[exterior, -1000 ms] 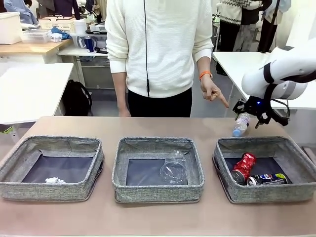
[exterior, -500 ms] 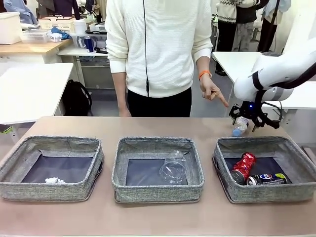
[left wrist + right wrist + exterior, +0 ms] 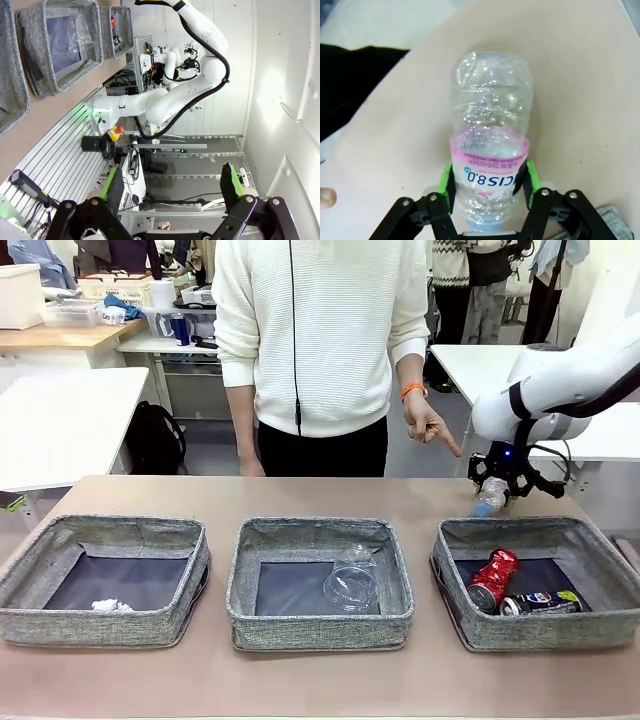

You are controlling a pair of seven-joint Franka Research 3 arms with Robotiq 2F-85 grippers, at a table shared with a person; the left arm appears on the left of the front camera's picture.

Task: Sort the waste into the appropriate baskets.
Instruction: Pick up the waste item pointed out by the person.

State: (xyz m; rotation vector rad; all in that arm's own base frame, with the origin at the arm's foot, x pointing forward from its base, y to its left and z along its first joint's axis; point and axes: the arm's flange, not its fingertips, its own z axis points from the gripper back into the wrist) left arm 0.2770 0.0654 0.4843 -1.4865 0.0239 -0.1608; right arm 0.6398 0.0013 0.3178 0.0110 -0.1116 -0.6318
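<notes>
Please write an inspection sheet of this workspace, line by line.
Surface: brown table, bare around the three baskets.
Job's things: left basket holds paper wad; middle basket holds clear cup; right basket holds red can and dark can; bottle behind it.
Clutter: nothing seen.
Grippers: right hand pads against the bottle's label; left hand open, empty.
Cables: nothing seen on the table.
Surroundings: person's hand pointing towards the bottle.
</notes>
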